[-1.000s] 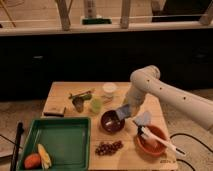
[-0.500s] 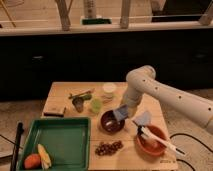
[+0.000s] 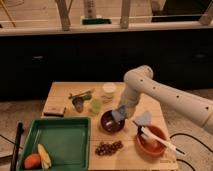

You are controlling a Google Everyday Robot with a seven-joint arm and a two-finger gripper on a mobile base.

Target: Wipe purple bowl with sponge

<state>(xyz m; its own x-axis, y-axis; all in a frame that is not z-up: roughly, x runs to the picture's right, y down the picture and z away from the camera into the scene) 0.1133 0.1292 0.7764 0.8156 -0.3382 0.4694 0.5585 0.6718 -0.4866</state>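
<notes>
The purple bowl (image 3: 111, 123) sits on the wooden table, near its middle. The blue-grey sponge (image 3: 119, 114) is pressed against the bowl's upper right rim and reaches into the bowl. My gripper (image 3: 122, 110) comes down from the white arm on the right and is shut on the sponge. The fingers are mostly hidden behind the sponge and the wrist.
An orange-red bowl (image 3: 150, 141) with a white utensil (image 3: 161, 142) stands at the right, and a pale blue cloth piece (image 3: 144, 118) lies above it. A green tray (image 3: 60, 142) holds produce at front left. Grapes (image 3: 109, 148), cups (image 3: 96, 105) and a wooden block (image 3: 54, 110) lie around.
The arm's elbow has swung slightly left and back. The sponge has shifted only a little against the purple bowl. The grip is unchanged.
</notes>
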